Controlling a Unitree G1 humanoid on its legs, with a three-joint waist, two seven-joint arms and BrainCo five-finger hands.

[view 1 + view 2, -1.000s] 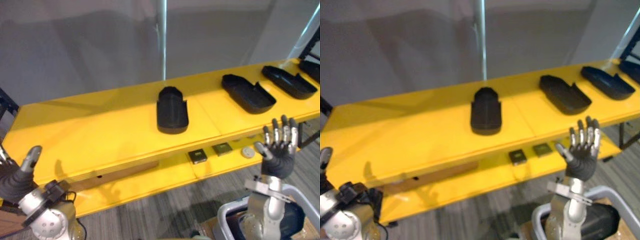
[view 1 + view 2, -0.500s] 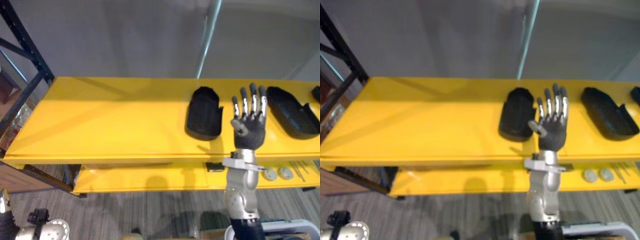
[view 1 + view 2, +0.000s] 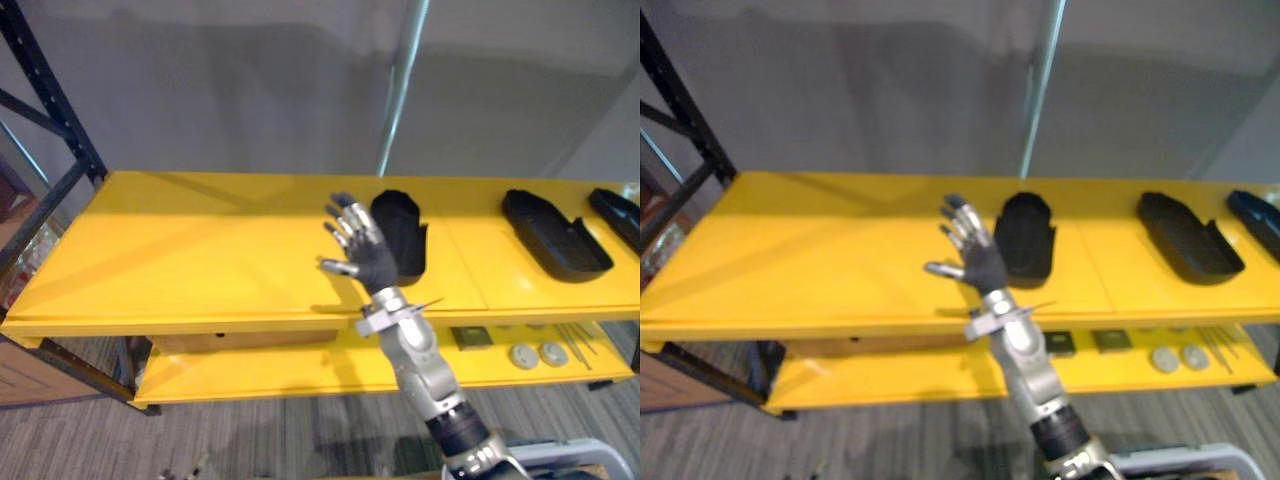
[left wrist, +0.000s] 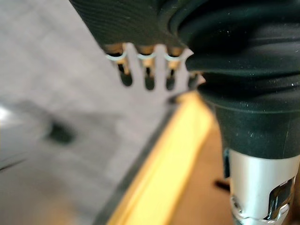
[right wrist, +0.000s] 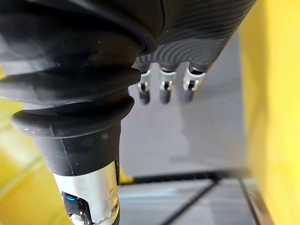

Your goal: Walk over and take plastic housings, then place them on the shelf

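- Left hand (image 4: 149, 78) hangs low, fingers relaxed, empty.
- Right hand (image 3: 368, 262) up over the yellow shelf (image 3: 200, 250), fingers spread, holding nothing.
- Nearest housing (image 3: 408, 235) lies just beside it, ungrasped.
- Second housing (image 3: 555, 235) and third housing (image 3: 620, 215) lie farther right; pick-up apparently not begun.

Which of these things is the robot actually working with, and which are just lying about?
Job: three black housings on the yellow shelf; open right hand near the leftmost one; left hand idle.
Lying about: square parts, round discs, thin rods on the lower shelf.
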